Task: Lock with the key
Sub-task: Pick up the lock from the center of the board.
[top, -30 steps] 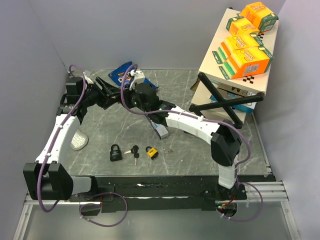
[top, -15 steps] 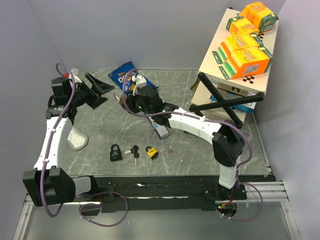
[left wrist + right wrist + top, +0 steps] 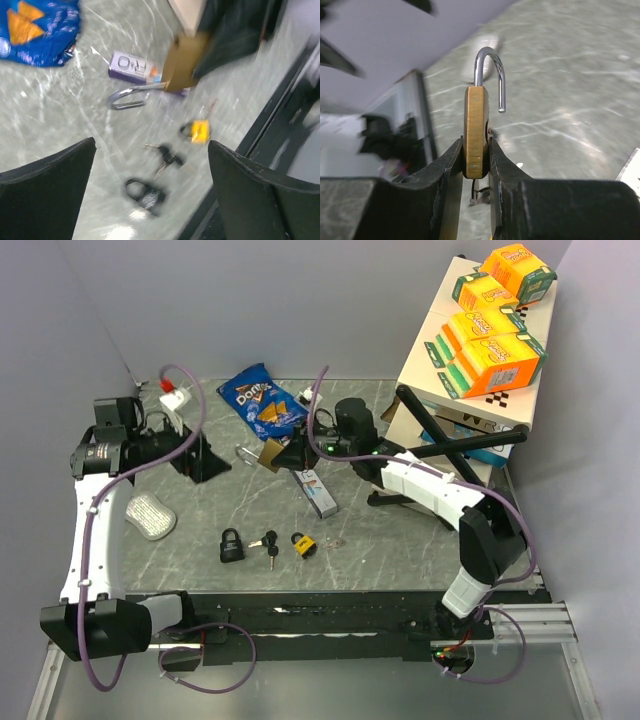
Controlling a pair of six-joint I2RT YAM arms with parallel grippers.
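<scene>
Right gripper clamps the brass padlock, shackle open; left gripper, spread empty, has that padlock ahead.

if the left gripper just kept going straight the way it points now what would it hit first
The left gripper aims more level than down, toward the right gripper; first in line looks the brass padlock held there. The view is blurred, so depth is unsure.

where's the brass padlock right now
The brass padlock is pinched in the right gripper, shackle open; in the top view it is toward the back middle of the table, just below the Doritos bag.
</scene>
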